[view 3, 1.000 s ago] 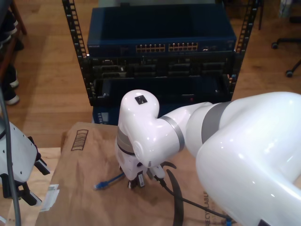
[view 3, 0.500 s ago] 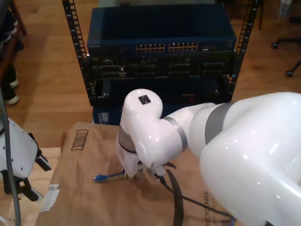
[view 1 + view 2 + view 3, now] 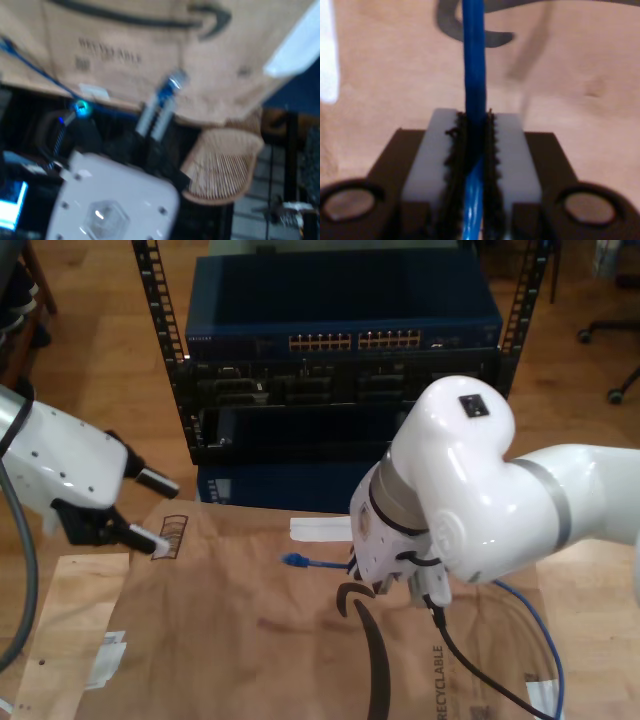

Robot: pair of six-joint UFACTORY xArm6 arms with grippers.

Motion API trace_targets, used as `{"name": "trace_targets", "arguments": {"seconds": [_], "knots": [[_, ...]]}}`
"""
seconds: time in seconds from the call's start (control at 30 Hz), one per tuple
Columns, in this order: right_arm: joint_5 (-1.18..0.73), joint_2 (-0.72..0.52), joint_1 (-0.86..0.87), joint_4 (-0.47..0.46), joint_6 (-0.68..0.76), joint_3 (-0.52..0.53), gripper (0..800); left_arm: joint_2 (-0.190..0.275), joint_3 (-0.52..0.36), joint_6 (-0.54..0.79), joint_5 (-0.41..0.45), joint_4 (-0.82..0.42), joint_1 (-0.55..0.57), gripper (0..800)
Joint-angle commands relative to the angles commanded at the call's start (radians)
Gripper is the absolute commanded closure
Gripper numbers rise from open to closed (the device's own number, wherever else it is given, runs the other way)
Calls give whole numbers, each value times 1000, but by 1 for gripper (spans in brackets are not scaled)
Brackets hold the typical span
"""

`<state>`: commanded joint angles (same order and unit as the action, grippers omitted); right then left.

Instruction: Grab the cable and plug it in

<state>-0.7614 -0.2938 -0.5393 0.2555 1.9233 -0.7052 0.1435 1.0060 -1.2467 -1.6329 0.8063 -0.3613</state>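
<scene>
The blue cable (image 3: 473, 60) is pinched between the pads of my second gripper (image 3: 475, 120), which is shut on it. In the exterior view, my second gripper (image 3: 358, 566) hangs under the big white arm over the brown paper (image 3: 230, 640). A short stub of the cable ending in the plug (image 3: 293, 561) sticks out toward that view's left. The first wrist view is blurred; it looks at the cable's plug (image 3: 176, 81) from a distance. My first gripper (image 3: 160, 510) stands open at the exterior view's left, holding nothing.
A rack (image 3: 160, 330) behind the table holds a blue network switch (image 3: 250, 300) with a row of ports (image 3: 355, 341). More of the blue cable loops on the paper at the exterior view's right (image 3: 545, 640). A black robot cable (image 3: 470, 670) trails there too.
My second gripper has risen and swung toward the exterior view's right and the rack, carrying the cable's plug end along. My first gripper has moved up and closer to the rack.
</scene>
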Motion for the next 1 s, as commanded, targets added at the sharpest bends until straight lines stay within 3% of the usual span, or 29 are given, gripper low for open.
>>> {"name": "trace_targets", "arguments": {"seconds": [0.13, 0.43, 0.57, 0.77, 1.0], "knots": [[-12, -6, 2, 71, 0, -17, 780, -3, -9, 34, -43, 80, 0, 2], [-147, -2, 35, 287, -49, -112, 786, -2, -11, 101, -115, 94, -3, 2], [-206, 2, 64, 338, -77, -135, 792, -2, -9, 115, -170, 147, -5, 2], [-371, 29, 184, 545, -206, -166, 790, -2, -11, 121, -186, 170, -5, 3], [-440, 54, 196, 559, -210, -198, 789, -2, -11, 114, -190, 169, -5, 5]]}}
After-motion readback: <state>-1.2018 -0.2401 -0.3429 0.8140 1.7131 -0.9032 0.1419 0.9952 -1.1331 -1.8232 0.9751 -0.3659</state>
